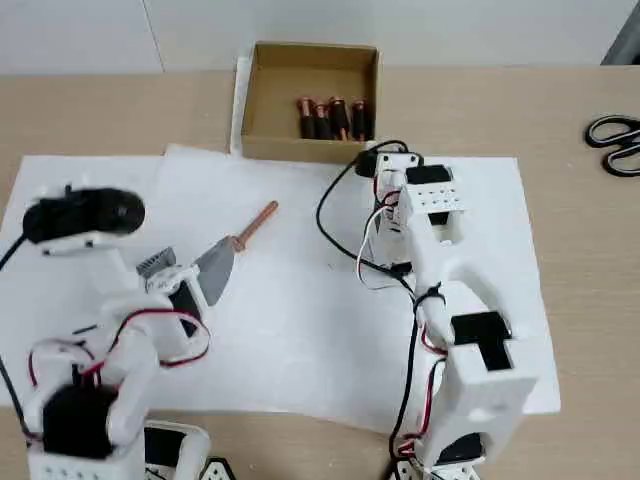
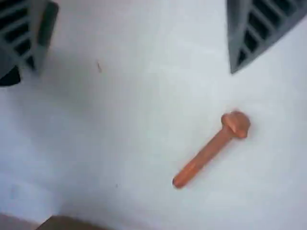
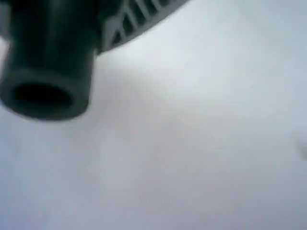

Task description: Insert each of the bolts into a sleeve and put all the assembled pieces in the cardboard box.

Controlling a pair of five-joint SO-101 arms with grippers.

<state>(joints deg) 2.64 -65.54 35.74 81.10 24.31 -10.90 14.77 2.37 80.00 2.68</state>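
Here's the left gripper (image 1: 195, 262), well short of the cardboard box (image 1: 250, 100) and off toward its left corner, hanging low over the white paper (image 1: 300, 330). Its grey fingers (image 2: 254, 33) are spread wide with nothing between them. Just ahead of those fingers, on the box side, lies a single copper bolt (image 1: 255, 225), flat on the paper, head end nearest the gripper and shank pointing up toward the box, touched by nobody.

Over to the right gripper (image 1: 385, 165), sitting right in front of the box, just off its near right corner. Its fingers are clamped on a black sleeve (image 3: 45, 72), open mouth showing, held just above the paper.

Inside the box, a row of assembled pieces (image 1: 335, 118) lies side by side against the near wall, copper ends showing above dark sleeves.

Far to the right of the box, a pair of scissors (image 1: 615, 143) rests on the bare worktop (image 1: 100, 110)
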